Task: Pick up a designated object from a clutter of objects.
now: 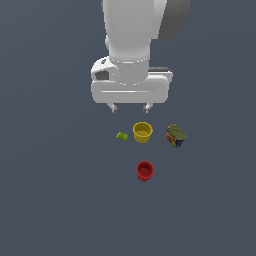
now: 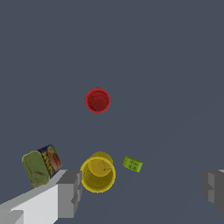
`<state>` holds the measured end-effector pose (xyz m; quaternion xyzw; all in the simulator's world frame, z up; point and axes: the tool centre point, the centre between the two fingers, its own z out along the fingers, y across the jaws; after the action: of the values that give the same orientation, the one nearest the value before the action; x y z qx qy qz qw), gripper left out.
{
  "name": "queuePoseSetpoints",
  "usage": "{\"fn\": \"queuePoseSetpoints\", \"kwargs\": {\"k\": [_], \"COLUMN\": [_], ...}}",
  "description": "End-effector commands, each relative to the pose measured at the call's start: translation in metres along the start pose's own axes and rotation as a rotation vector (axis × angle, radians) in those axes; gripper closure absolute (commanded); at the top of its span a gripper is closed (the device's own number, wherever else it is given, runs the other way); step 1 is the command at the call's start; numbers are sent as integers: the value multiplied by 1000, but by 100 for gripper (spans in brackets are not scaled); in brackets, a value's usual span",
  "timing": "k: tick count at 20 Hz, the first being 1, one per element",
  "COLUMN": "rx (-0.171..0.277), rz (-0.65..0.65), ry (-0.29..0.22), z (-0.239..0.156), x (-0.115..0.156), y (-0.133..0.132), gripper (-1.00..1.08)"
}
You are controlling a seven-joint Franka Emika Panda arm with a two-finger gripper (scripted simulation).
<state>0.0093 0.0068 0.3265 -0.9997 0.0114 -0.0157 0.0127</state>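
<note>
Green piece [image 1: 122,136] lies free beside the yellow cup [image 1: 142,132].
We find the gripper [image 1: 130,108] above it, fingers apart, holding nothing.

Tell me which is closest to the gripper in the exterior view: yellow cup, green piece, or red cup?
From the gripper:
1. Yellow cup, just below it.
2. Lime-green piece, beside that cup on the exterior view's left; nearly as close, so hard to call.
3. Red cup, clearly farthest, lower down.
</note>
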Motion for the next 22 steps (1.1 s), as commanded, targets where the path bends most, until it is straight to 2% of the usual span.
{"fn": "queuePoseSetpoints", "kwargs": {"k": [1,10,22], "rx": [0,14,2], "rz": [0,2,-62], "ry": [0,-1,-2], "z": [0,10,27], "x": [0,3,1], "y": [0,-20,-12], "gripper": [-92,-92,-92]}}
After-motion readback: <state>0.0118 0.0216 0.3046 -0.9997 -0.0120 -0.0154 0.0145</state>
